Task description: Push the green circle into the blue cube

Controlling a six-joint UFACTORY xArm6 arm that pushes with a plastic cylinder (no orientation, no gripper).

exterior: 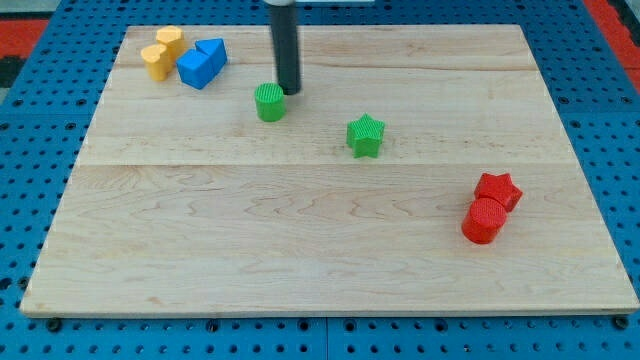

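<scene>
The green circle (pixel 269 102) stands on the wooden board in the upper middle of the camera view. My tip (pixel 289 92) is just to its upper right, close to or touching it. The blue cube (pixel 197 69) sits at the upper left, with a blue triangular block (pixel 214 50) pressed against its upper right. The green circle lies to the lower right of the blue cube, about a block's width or more away.
Two yellow blocks (pixel 161 52) sit left of the blue cube at the board's upper left. A green star (pixel 366 135) lies right of the green circle. A red star (pixel 498 189) and a red cylinder (pixel 484 221) sit together at the lower right.
</scene>
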